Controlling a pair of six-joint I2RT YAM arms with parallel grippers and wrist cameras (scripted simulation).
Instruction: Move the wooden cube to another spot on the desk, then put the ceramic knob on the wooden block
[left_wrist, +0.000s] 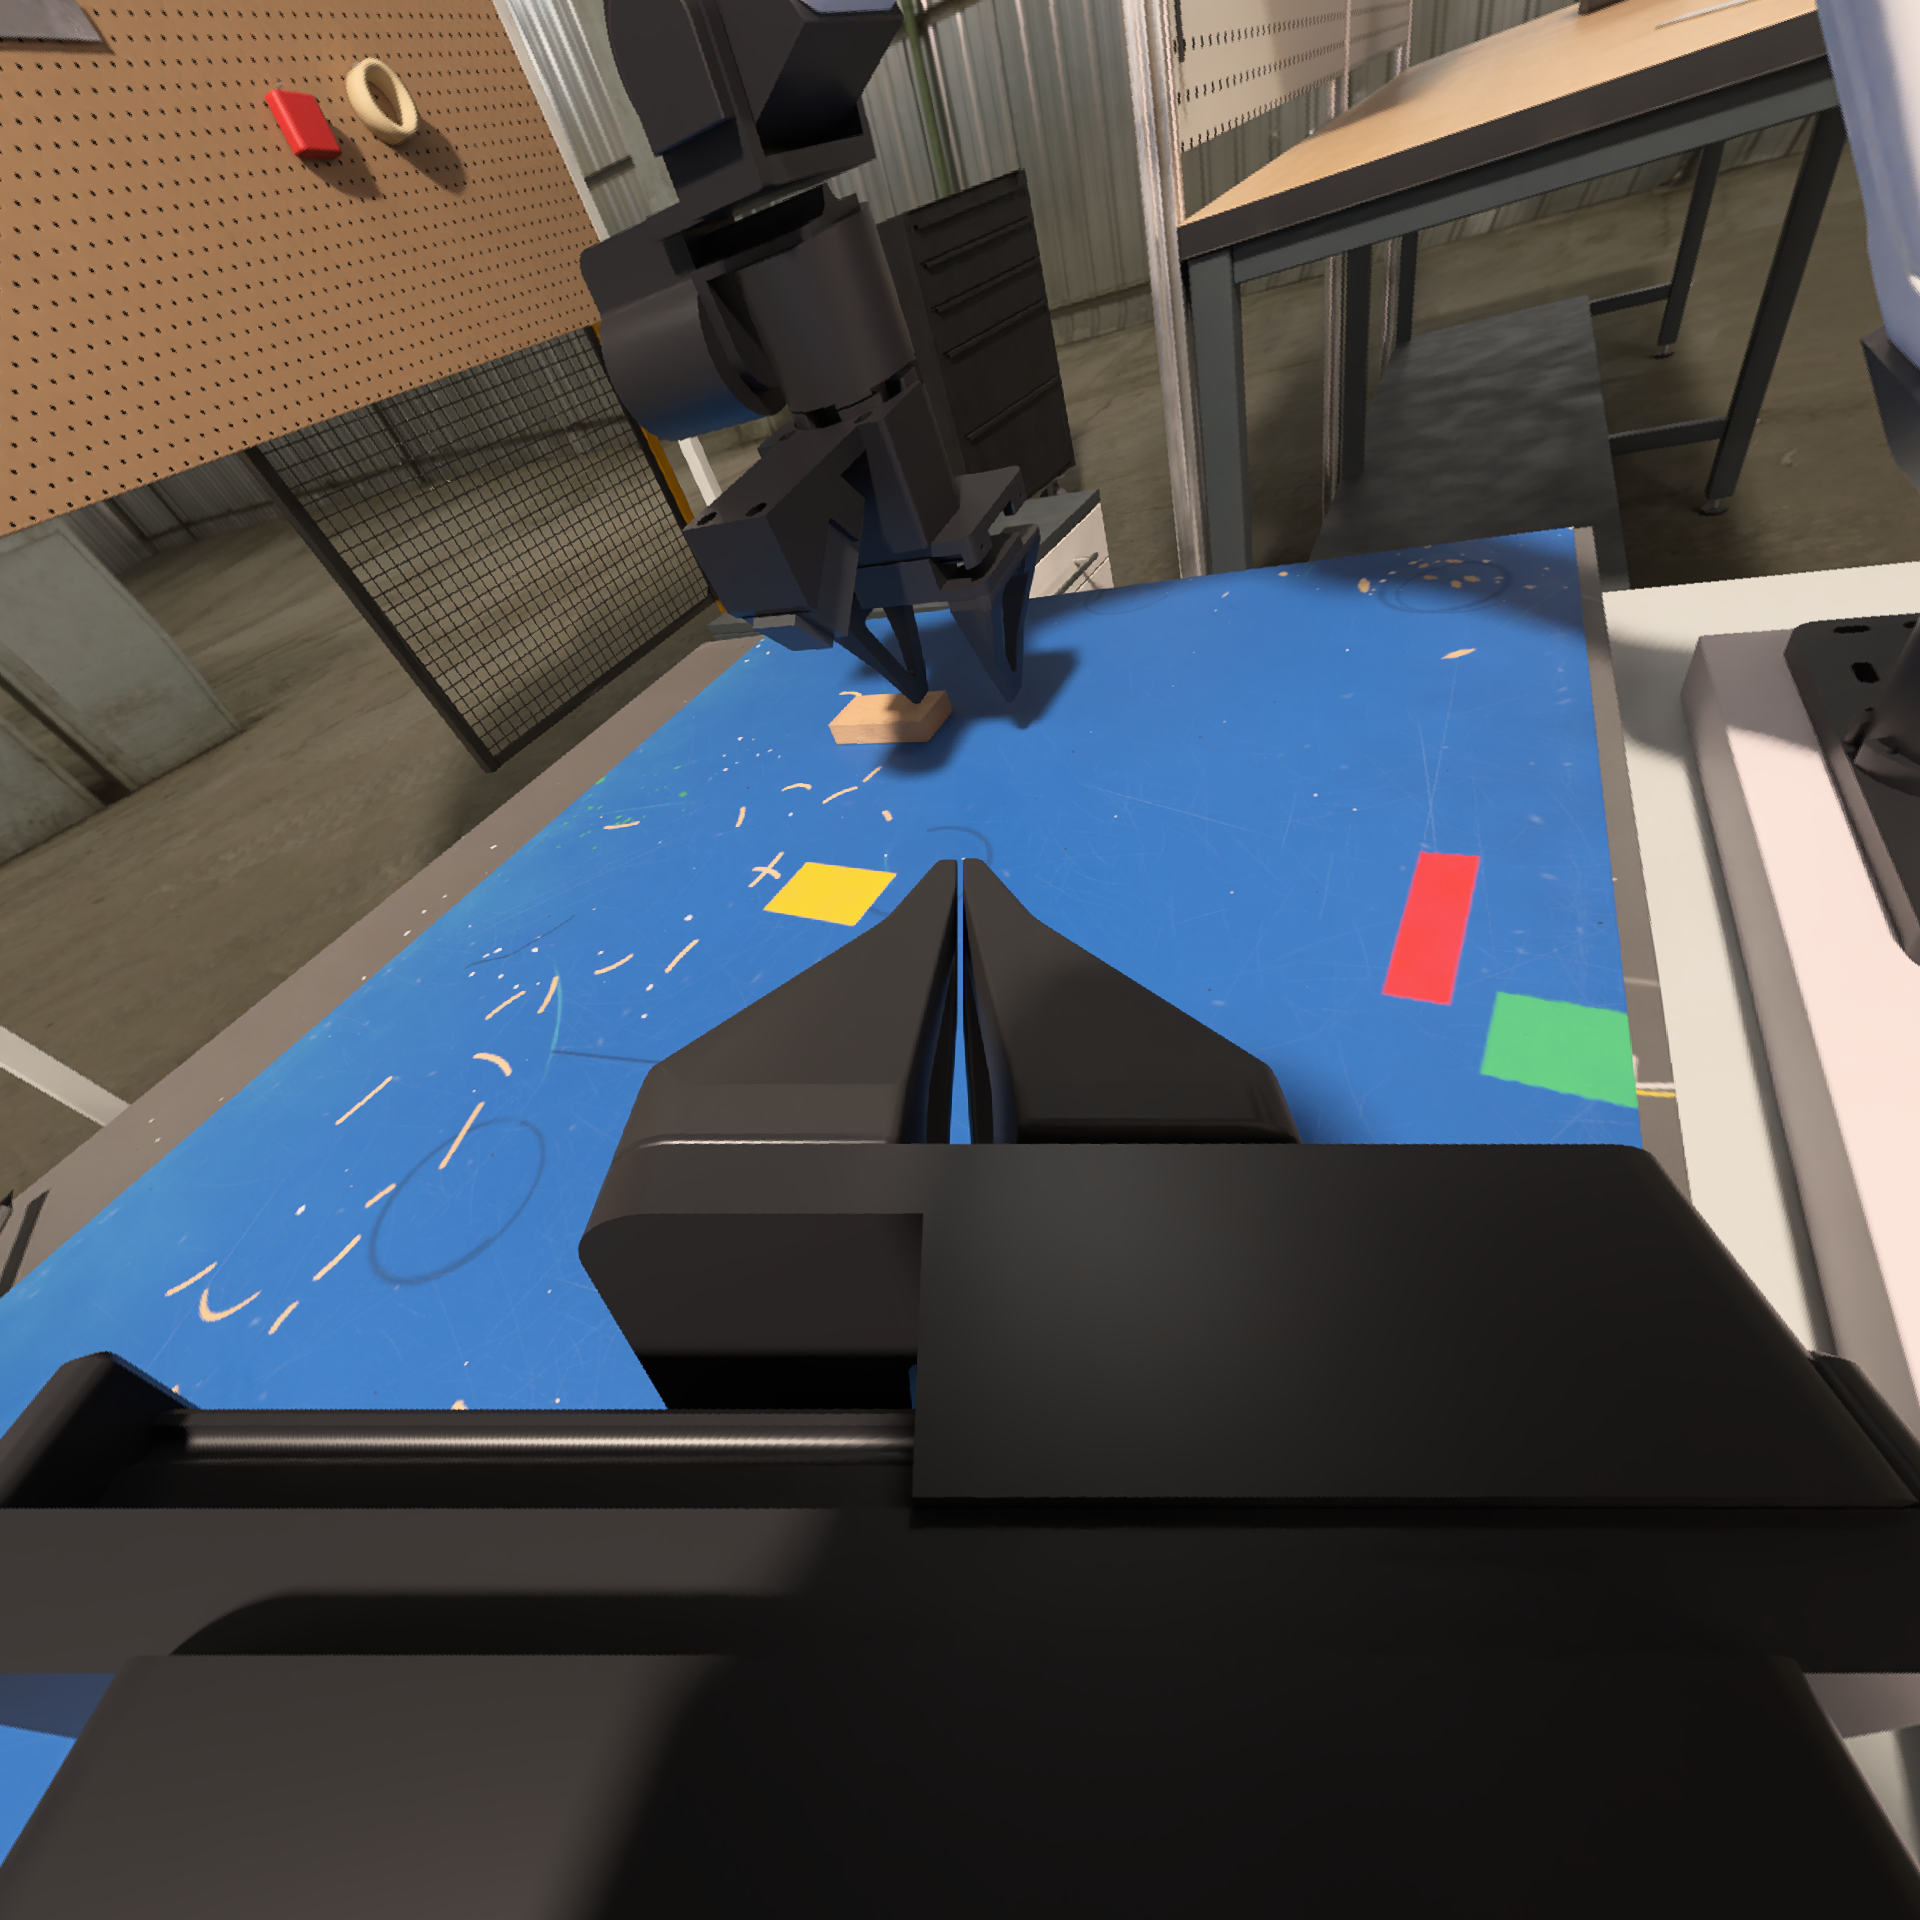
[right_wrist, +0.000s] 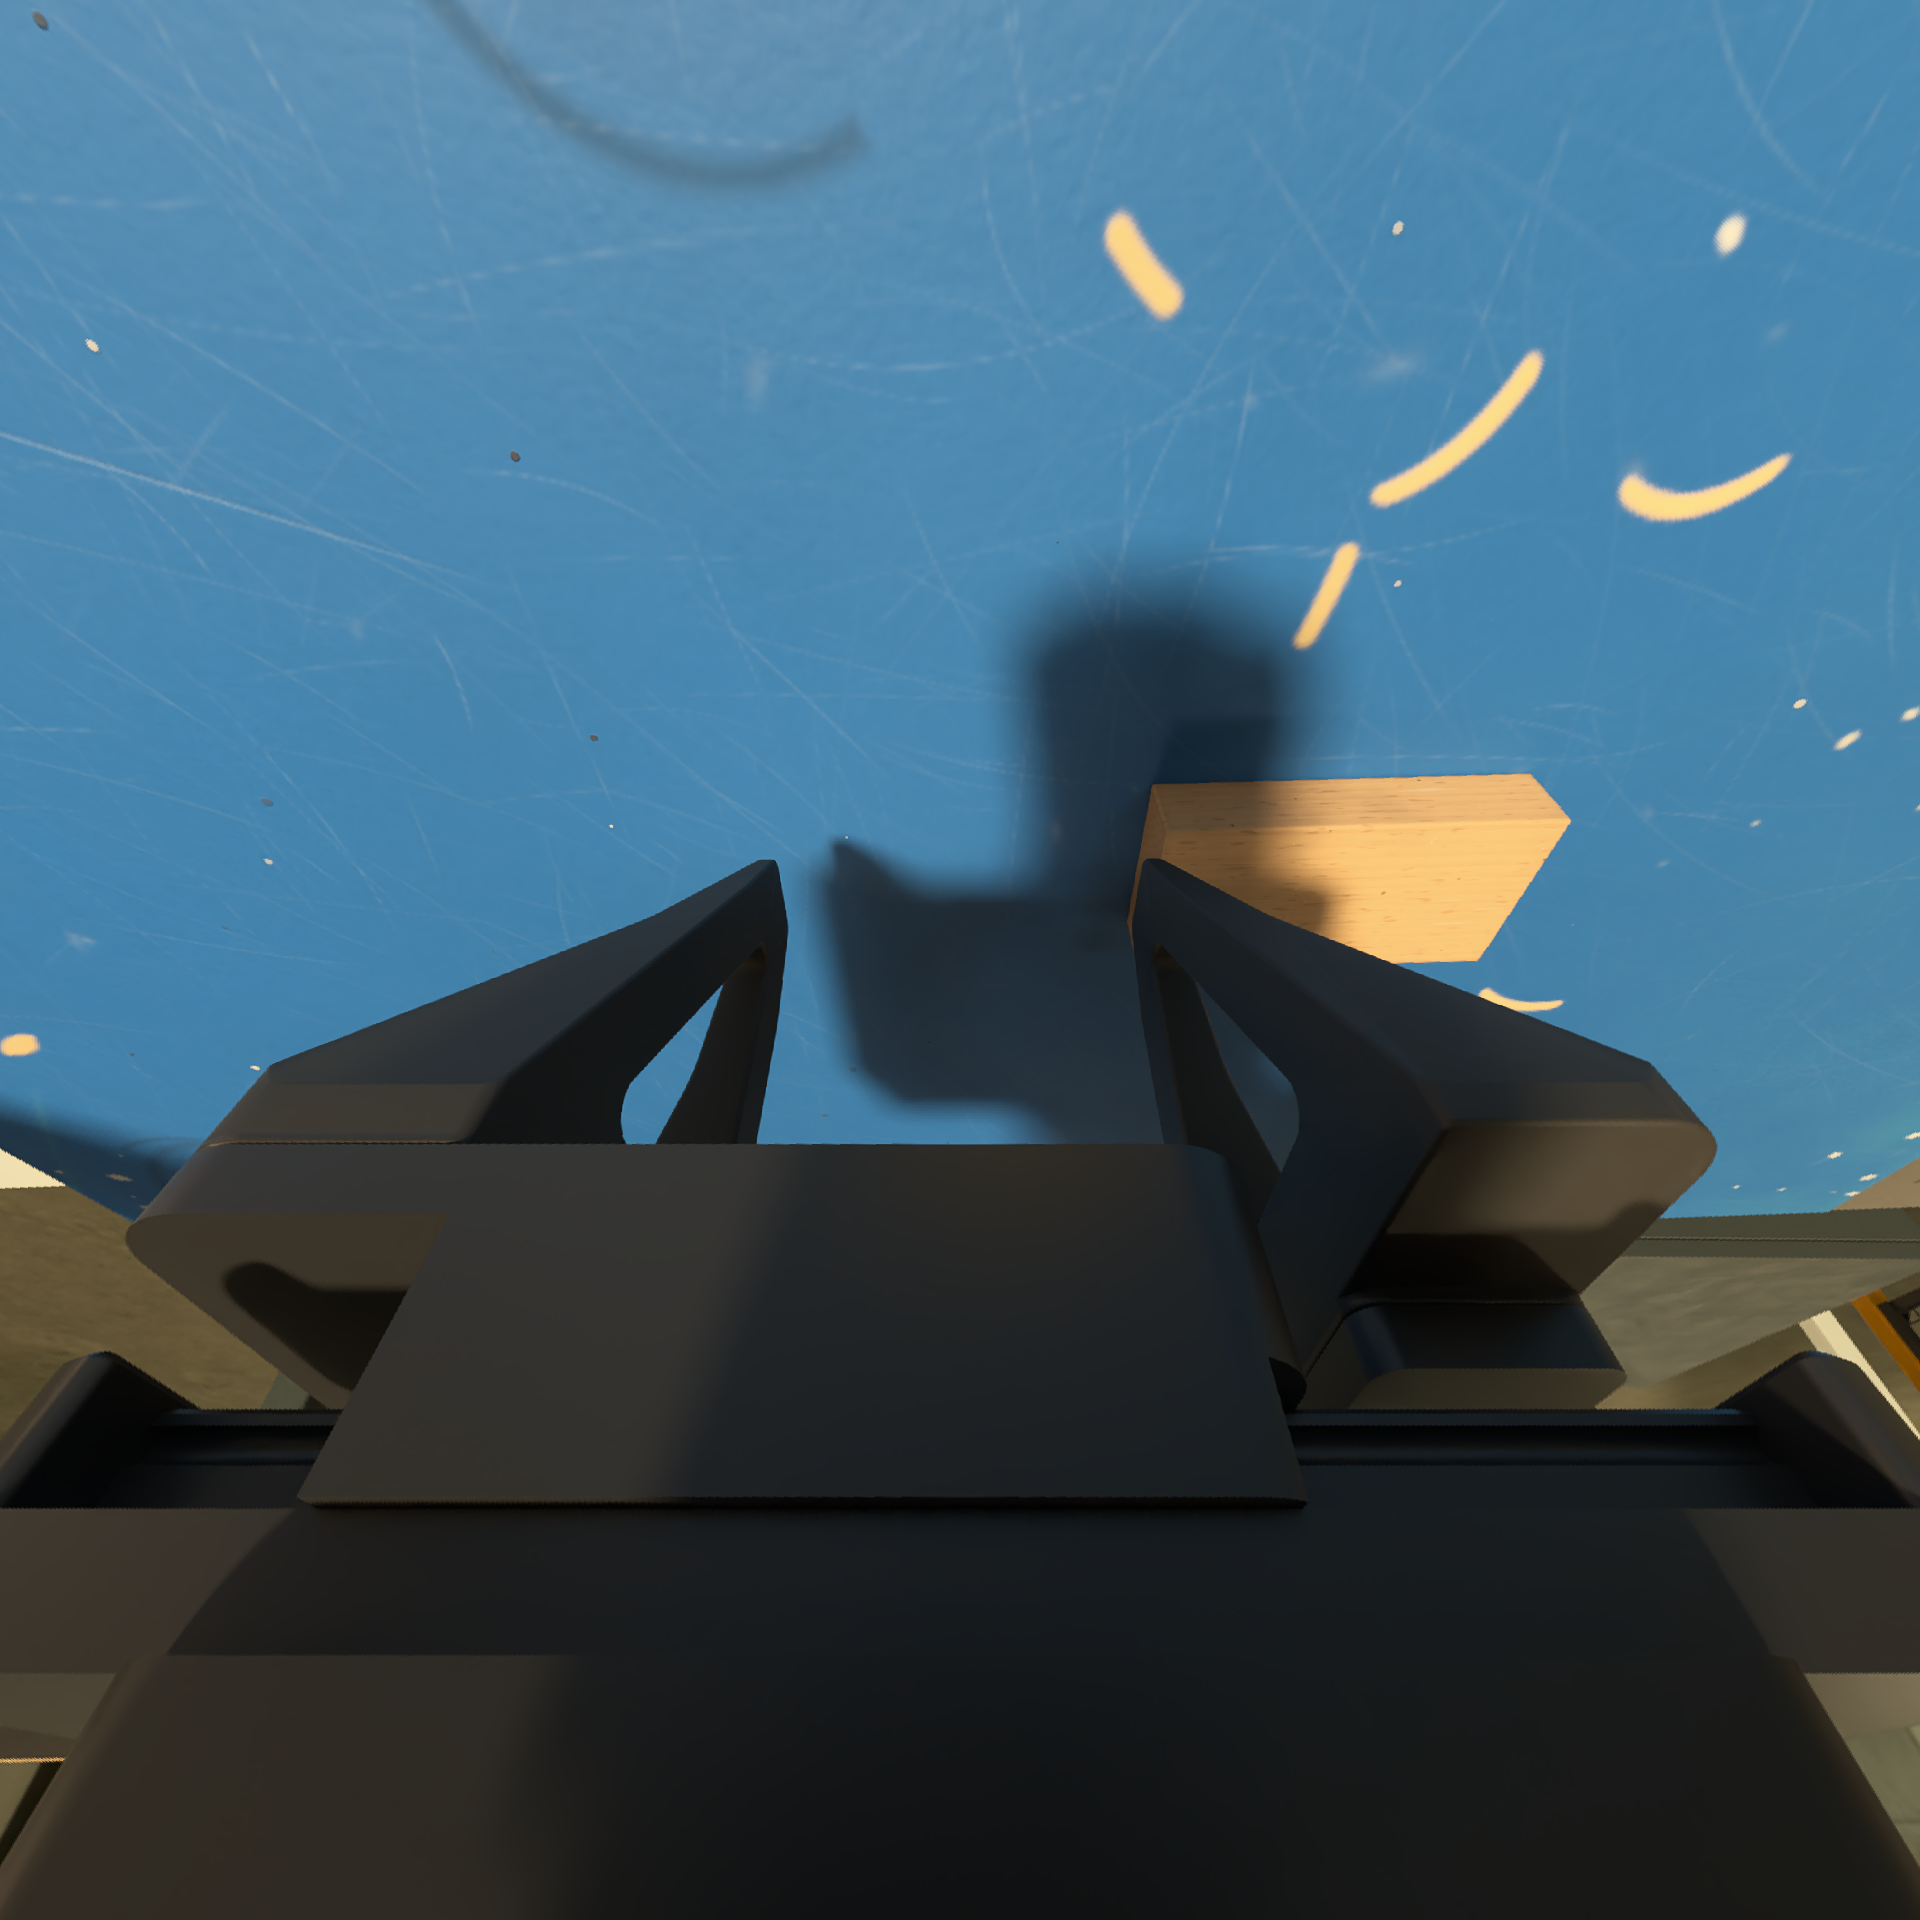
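One blue, scratched desk (left_wrist: 1195, 790) fills the scene, a pegboard (left_wrist: 208, 260) behind. The right gripper (right_wrist: 958, 904) hangs spread and empty, one finger overlapping the wooden block (right_wrist: 1382, 862), partly hiding it. The left gripper (left_wrist: 959, 883) is closed on nothing.

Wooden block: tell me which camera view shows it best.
The right wrist view: the wooden block is near and large, its grain clear, though one finger of the open right gripper covers a corner. The left wrist view shows it small and distant, under that gripper.

No legible text or signs.
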